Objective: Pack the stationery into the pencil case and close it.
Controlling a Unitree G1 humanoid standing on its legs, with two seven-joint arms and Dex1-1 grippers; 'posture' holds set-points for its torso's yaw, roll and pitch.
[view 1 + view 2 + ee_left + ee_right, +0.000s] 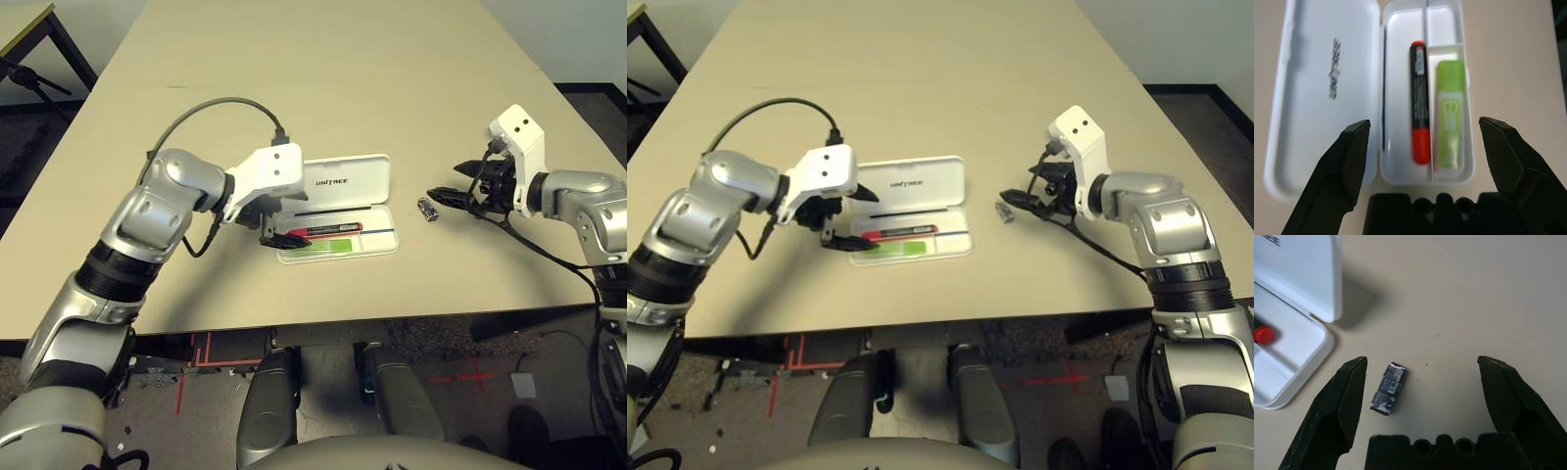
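Observation:
The white pencil case (382, 245) lies open on the table, its lid (348, 182) with black lettering folded flat behind the tray. Inside the tray lie the red marker (1419, 103) and the light-green bar (1451, 113) side by side. My left gripper (275, 231) hovers open over the tray's left end, its fingers (1334, 176) straddling the tray. The tiny silver-and-black metal piece (427, 209) rests on the table just right of the case. My right gripper (446, 186) hangs open just beside it, with the piece (1388, 388) near one finger (1339, 406).
The beige table (323, 88) stretches bare behind the case. A black cable (211, 108) loops from my left wrist. The table's front edge (392, 318) runs close below the case. A dark stand (29, 78) sits off the table's far left.

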